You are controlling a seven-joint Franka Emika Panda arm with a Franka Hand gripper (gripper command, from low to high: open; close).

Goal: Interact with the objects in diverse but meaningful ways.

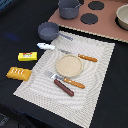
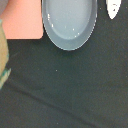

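Note:
A gripper finger shows at the wrist view's left edge. In the exterior view a small grey pan (image 1: 48,31) sits on the black table beside a striped placemat (image 1: 97,75). A white utensil (image 1: 45,46) lies just below the pan. On the mat are a tan plate (image 1: 69,65), an orange-handled knife (image 1: 85,57), an orange-handled fork (image 1: 70,81) and a brown sausage (image 1: 63,87). A yellow box (image 1: 27,56) and an orange bread loaf (image 1: 18,73) lie off the mat at the exterior view's left. The wrist view looks straight down on the pan (image 2: 69,22) and the utensil's tip (image 2: 114,7).
A pink stove board (image 1: 102,25) with dark burners lies at the back, carrying a grey pot (image 1: 69,8) and a tan bowl (image 1: 122,17). Its corner (image 2: 22,20) shows in the wrist view beside the pan. Black tabletop (image 2: 65,85) fills the rest of that view.

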